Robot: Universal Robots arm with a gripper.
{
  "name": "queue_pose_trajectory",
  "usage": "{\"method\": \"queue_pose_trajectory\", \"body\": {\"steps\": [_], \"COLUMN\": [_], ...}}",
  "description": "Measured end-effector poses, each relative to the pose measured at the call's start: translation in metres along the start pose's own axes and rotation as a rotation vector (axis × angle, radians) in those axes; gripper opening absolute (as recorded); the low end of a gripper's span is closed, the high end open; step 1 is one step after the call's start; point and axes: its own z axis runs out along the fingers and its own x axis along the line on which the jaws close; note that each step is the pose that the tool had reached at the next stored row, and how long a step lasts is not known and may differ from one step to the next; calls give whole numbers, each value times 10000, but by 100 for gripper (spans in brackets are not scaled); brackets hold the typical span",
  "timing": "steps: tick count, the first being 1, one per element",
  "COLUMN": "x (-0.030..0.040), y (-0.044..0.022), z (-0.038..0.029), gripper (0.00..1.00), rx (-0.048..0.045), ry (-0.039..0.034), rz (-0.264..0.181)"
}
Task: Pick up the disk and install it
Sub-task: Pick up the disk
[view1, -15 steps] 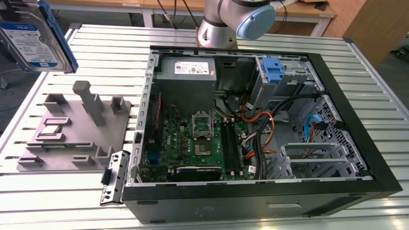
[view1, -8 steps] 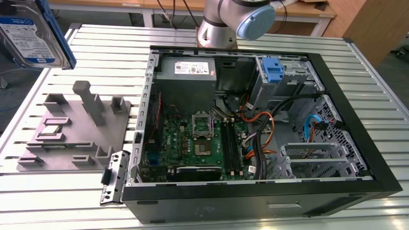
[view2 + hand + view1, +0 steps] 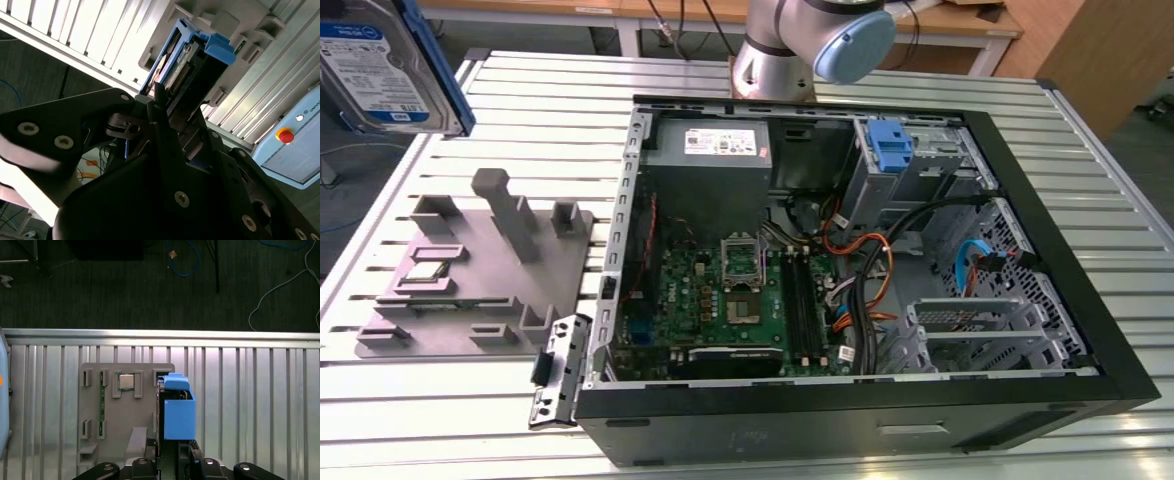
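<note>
Disk [image 3: 380,65] sat clenched in our gripper [image 3: 172,447], high above the grey fixture [image 3: 480,270] at the exterior view's left; we judged it needed level, square carrying toward the computer case [image 3: 854,420].

case [image 3: 827,420]: lid off, open from above
drive bay [image 3: 931,150]: blue bracket [image 3: 889,148] in it, cables [image 3: 881,250] bunched beside
fixture [image 3: 480,290]: posts [image 3: 500,205] poking up off the surface [image 3: 560,90]
disk [image 3: 380,60]: high, clear of them

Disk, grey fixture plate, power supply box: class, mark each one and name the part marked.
the disk [image 3: 374,70], exterior view, its blue-and-white label.
grey fixture plate [image 3: 507,285], exterior view, bare flat base.
power supply box [image 3: 720,143], exterior view, its white sticker.
</note>
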Motion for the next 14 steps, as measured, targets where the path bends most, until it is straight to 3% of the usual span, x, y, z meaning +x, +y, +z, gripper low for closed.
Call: {"method": "queue_pose_trajectory", "body": {"steps": [14], "x": [-1], "y": [1], "z": [-33], "gripper": [35], "rx": [-2], "ry": [1], "rz": [0]}}
